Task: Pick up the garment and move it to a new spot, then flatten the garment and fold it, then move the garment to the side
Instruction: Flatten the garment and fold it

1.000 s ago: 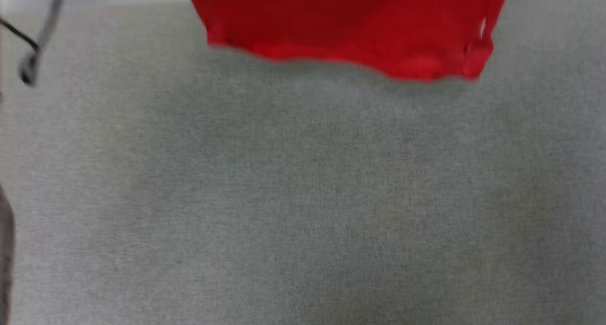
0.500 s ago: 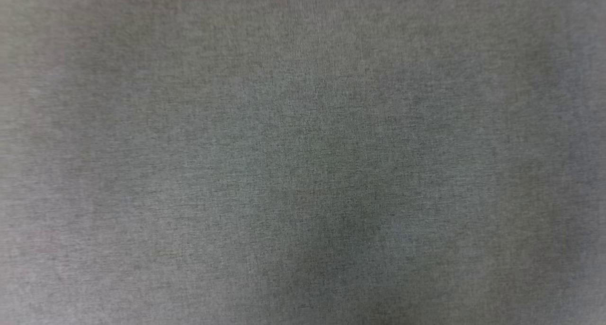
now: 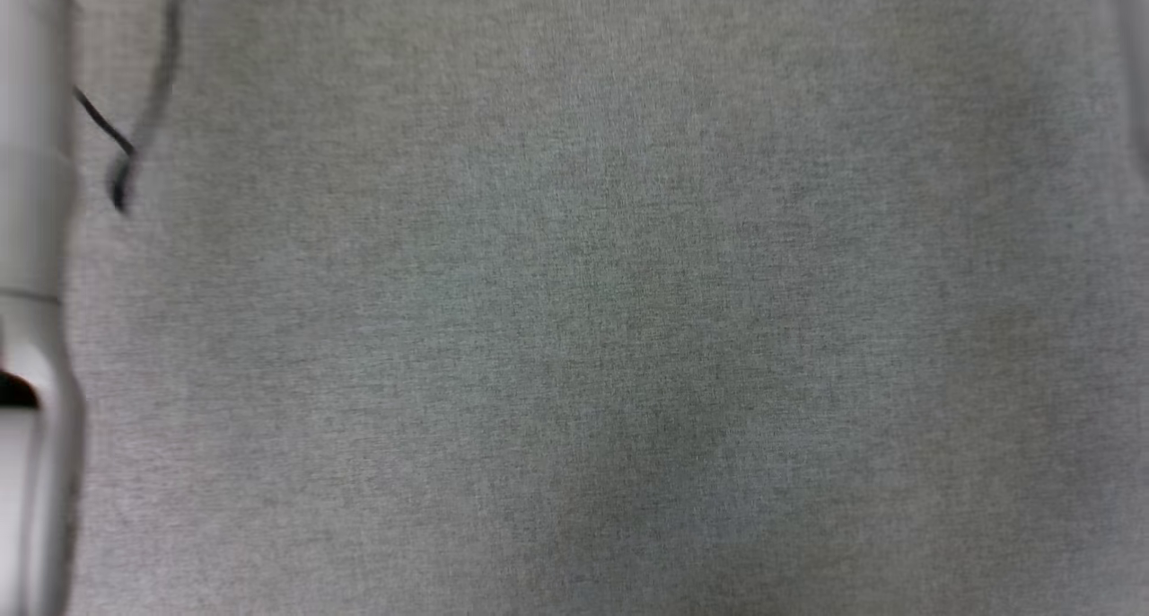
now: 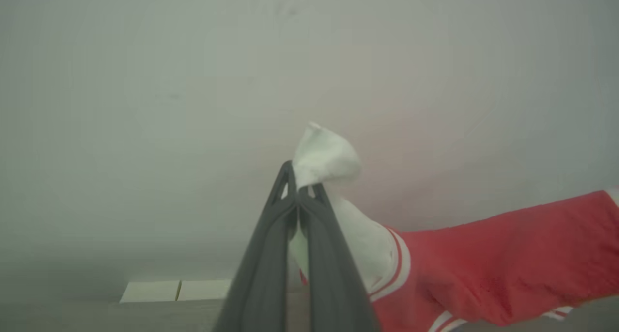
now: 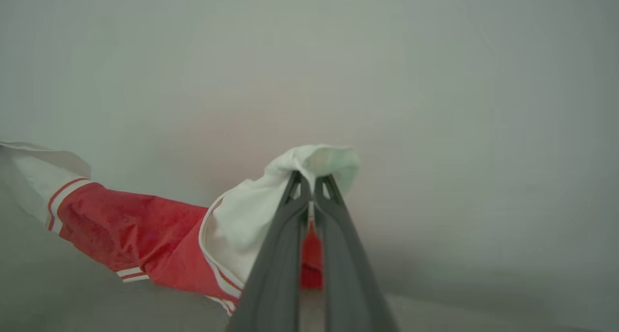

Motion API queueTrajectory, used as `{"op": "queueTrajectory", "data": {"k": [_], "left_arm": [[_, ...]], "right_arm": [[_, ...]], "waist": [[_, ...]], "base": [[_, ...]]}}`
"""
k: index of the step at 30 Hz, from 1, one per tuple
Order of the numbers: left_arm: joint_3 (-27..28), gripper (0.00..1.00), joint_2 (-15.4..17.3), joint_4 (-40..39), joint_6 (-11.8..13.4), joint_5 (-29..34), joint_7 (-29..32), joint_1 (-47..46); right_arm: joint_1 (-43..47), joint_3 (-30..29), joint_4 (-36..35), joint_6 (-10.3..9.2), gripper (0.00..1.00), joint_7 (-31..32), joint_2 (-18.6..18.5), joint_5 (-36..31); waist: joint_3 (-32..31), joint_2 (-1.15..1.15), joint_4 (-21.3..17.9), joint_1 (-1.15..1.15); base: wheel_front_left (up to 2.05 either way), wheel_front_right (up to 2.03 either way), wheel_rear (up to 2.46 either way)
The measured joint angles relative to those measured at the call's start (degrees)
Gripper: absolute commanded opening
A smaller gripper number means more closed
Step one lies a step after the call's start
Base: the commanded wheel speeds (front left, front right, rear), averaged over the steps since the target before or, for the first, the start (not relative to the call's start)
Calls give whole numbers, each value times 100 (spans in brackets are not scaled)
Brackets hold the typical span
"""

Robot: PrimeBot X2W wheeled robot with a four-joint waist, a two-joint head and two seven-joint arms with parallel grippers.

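The grey cloth-covered table point(image 3: 574, 329) spreads wide under the head camera. The shirt point(image 4: 508, 254) hangs in the air in front of a plain pale wall, stretched sideways between the two arms, with its red body and striped trim sagging a little in the middle. A pale forearm point(image 3: 31, 194) runs down the left edge of the head view, with a thin dark cable point(image 3: 117, 149) beside it.

The left end effector point(image 4: 296, 196) is clamped fully closed on a bunch of white sleeve point(image 4: 324, 153). The right end effector point(image 5: 312, 183) is closed just as tightly on the other white sleeve point(image 5: 309, 162), with a sliver of red cloth between its fingers.

This looks like the first step, carrying the shirt to a new spot. The next move calls for bringing both arms down together over the table, keeping the sleeves pulled apart so the hem lands first and the body lays out flat, and letting go only once the cloth rests on the table.
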Motion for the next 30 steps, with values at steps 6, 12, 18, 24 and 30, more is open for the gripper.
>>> {"op": "queueTrajectory", "data": {"k": [6,12,18,24,30], "left_arm": [[-26,0,-249,671,-194,-310,-296,890],[-109,0,-334,869,-269,-534,-610,2097],[-4,0,-318,460,-280,-619,-780,3552],[577,0,-216,-1011,136,-453,-789,5167],[902,0,-104,-2694,616,-341,-790,6900]], "right_arm": [[961,371,455,0,0,-118,-9,448],[2242,703,434,0,0,-299,-281,968],[3661,1042,44,0,0,-378,-481,1379],[4917,1134,-656,0,0,-320,-828,1641],[6147,835,-1448,0,0,-241,-1224,1600]], "waist": [[-445,0,43,0],[-1081,0,85,-1],[-1859,0,97,-2],[-2590,0,92,-3],[-3098,0,86,-3]], "base": [[0,0,0],[0,0,0],[0,0,0],[0,0,0],[0,0,0]]}}
